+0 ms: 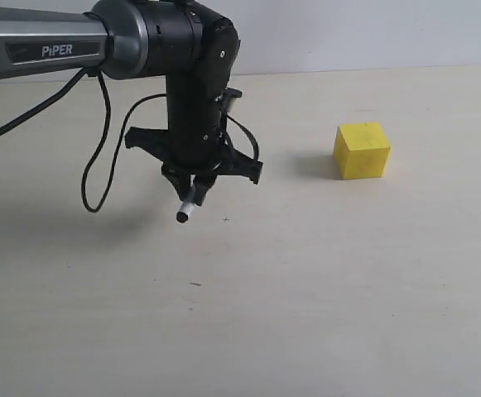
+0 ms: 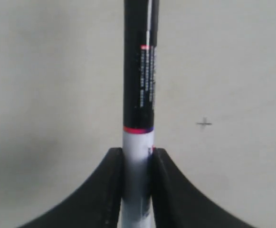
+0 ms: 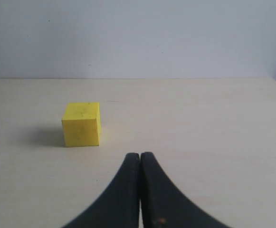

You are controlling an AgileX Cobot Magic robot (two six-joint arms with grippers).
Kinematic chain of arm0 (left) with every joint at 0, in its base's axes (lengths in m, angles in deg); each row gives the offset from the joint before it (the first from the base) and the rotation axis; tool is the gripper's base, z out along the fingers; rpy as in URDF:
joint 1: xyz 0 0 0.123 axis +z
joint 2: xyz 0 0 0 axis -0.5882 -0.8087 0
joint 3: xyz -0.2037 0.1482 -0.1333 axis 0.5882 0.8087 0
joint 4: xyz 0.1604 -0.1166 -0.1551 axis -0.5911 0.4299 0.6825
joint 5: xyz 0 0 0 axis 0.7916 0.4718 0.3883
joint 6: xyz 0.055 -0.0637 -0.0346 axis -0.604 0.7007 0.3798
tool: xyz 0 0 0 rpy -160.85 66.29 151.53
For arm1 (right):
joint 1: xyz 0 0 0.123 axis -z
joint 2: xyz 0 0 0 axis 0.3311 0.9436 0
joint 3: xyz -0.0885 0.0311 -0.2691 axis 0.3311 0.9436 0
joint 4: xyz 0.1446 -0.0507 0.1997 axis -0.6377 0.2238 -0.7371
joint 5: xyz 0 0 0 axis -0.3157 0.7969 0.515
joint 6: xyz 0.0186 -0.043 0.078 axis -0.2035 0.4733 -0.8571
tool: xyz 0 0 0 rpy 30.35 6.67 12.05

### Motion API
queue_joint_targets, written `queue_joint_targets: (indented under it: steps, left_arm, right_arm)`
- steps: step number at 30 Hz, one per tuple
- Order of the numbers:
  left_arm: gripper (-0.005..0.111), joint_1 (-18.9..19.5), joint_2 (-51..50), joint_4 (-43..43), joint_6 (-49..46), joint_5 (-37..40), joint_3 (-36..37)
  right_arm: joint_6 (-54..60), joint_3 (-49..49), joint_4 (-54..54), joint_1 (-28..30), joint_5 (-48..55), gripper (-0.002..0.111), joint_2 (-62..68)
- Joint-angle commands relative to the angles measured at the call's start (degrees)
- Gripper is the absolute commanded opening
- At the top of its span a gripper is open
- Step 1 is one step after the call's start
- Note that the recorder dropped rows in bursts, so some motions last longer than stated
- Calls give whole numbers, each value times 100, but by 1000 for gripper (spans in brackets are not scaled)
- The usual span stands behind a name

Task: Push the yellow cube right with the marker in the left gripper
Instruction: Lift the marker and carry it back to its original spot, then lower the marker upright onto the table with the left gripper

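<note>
While the left gripper [image 1: 190, 184] is hanging over the middle of the table [image 1: 306, 314], its jaws are clamping the marker [image 1: 187, 204] by the white barrel, with the pen's lower end pointing down and tilting a little toward the near edge. The yellow cube [image 1: 362, 150] is sitting closer to the far edge and well apart from the pen, on the side toward the table's right edge. Nothing is touching it.

The step in hand is looking like the return: the push is already over. The next move is probably calling for the pen to come down to the table, away from the cube, then to be let go. The pen's end is hanging clear of the surface.

In the left wrist view the marker [image 2: 138, 95] is showing a glossy black length with small print, a thin red band, then smooth white plastic. The cube is looking matte, with softened edges. The table is appearing pale, flat and faintly speckled. The right gripper [image 3: 140, 156] is resting with its curved black jaws pressed together, holding nothing.
</note>
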Motion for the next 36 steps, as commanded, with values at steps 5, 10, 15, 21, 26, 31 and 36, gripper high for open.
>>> queue_joint_targets:
  steps: [5,10,15,21,26,31,36]
  left_arm:
    - [0,-190,47,627,1279,-277,179]
    - [0,-542,47,468,2095,-1442,564]
    - [0,-600,47,-224,2766,-1377,678]
    - [0,-600,47,-499,2886,-1291,762]
    - [0,-600,47,-499,2875,-1288,879]
    - [0,-600,47,-428,2850,-1288,881]
    - [0,-600,47,-428,2850,-1288,881]
  right_arm:
    - [11,18,-21,-23,-55,0,-35]
    - [11,18,2,-23,-55,0,-35]
    - [11,18,2,-23,-55,0,-35]
    - [11,18,2,-23,-55,0,-35]
    - [11,18,2,-23,-55,0,-35]
    - [11,18,2,-23,-55,0,-35]
    - [11,18,-10,-23,-55,0,-35]
